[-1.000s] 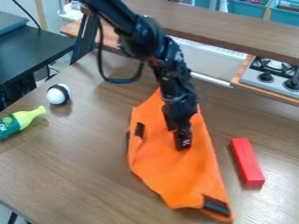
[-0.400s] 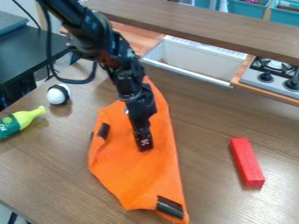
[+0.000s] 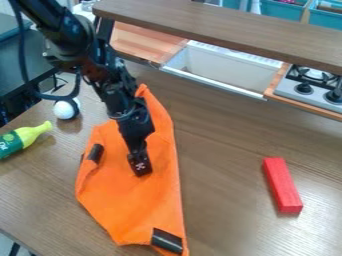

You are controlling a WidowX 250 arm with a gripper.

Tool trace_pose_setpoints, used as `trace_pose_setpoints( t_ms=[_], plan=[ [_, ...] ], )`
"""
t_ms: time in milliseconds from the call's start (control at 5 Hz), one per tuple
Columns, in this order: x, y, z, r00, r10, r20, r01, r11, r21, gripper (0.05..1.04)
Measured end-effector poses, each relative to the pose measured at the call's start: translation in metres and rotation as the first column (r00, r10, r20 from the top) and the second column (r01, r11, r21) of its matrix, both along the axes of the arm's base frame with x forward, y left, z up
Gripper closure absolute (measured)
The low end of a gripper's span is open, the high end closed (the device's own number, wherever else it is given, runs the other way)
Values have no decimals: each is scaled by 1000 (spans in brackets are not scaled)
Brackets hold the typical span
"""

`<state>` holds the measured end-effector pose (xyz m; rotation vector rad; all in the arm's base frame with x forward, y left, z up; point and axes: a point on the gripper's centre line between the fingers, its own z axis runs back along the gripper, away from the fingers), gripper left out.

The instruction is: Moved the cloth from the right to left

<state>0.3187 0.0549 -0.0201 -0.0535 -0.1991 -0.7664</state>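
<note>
Right down on the cloth (image 3: 123, 200) with the gripper (image 3: 139, 167)! Can't tell how wide open, nor whether pinching or just pressing. Looks soft, light, floppy, likely to ruck up; best pinched mid-cloth or at the folded side, by the dark patch (image 3: 95, 153). Spread well in from the left edge of the bench (image 3: 227, 200). Masked under the gripper, and cropped at the nearest corner!
</note>
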Motion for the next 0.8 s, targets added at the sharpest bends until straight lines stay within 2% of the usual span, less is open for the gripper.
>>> trace_pose_setpoints(
  t_ms=[400, 800],
  plan=[
    [-10, 11, -1, 1000, -18, -3, 18, 1000, 4, 83],
    [6, -2, 0, 1000, 8, -23, -7, 1000, 23, 82]
  ],
)
